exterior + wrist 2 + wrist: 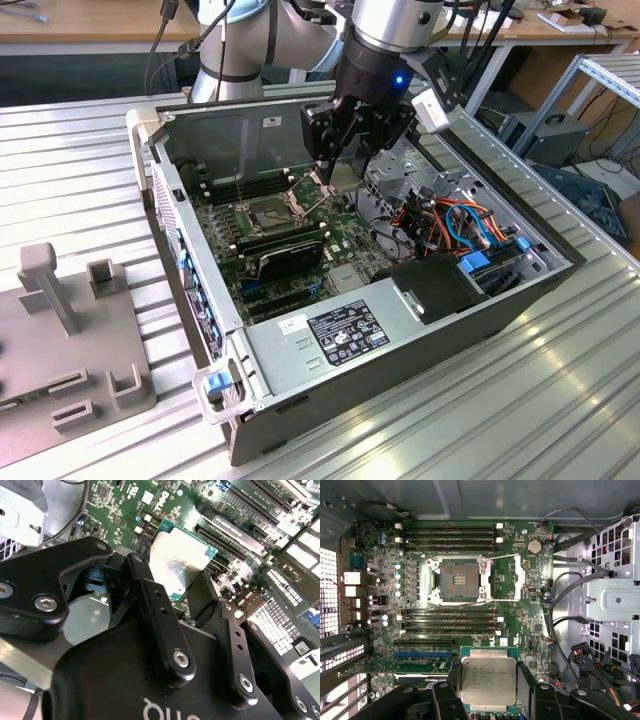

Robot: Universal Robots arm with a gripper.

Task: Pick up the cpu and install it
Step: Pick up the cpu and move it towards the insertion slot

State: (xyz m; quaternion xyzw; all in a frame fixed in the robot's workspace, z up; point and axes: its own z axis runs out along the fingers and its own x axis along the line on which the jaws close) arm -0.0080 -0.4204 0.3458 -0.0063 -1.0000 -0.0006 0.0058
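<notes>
From where I stand, the gripper has its fingers pinched on two opposite edges of the cpu, holding it up over the motherboard. The open socket lies lower, toward eight o'clock from the gripper in the exterior view, and is not yet beneath the chip. The chip is a thin square with a silvery-grey face and a green rim.

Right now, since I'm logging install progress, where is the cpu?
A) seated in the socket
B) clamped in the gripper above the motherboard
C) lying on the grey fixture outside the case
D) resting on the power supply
B: the gripper clamps the cpu, its silvery face showing in both wrist views, above the motherboard, while the socket lies open and empty.
</notes>
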